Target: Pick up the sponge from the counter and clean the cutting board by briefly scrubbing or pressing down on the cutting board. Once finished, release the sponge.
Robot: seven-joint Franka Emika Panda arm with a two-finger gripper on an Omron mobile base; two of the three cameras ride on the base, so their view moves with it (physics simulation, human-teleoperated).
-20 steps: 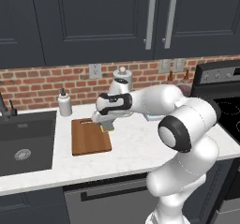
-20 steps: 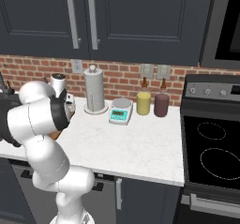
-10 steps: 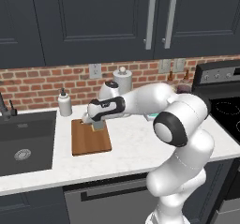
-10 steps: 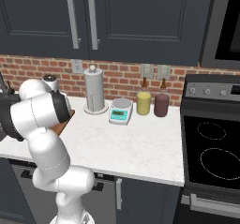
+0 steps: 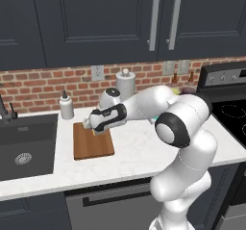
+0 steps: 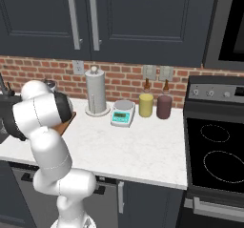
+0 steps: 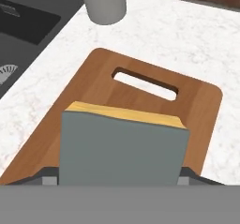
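Observation:
The sponge, grey-green on top with a yellow layer showing at its far edge, sits between my gripper's fingers, which are shut on it. It hangs just over the near part of the brown wooden cutting board, whose slot handle lies at the far end. In the left base view my gripper is low over the board's back half on the white counter. Whether the sponge touches the wood I cannot tell.
A dark inset sink lies left of the board, with a soap bottle behind it. A paper towel roll, a white-and-teal scale and two jars line the brick wall. The stove is on the right.
My gripper has swung left with the sponge and come down from beside the board's right edge to over the board.

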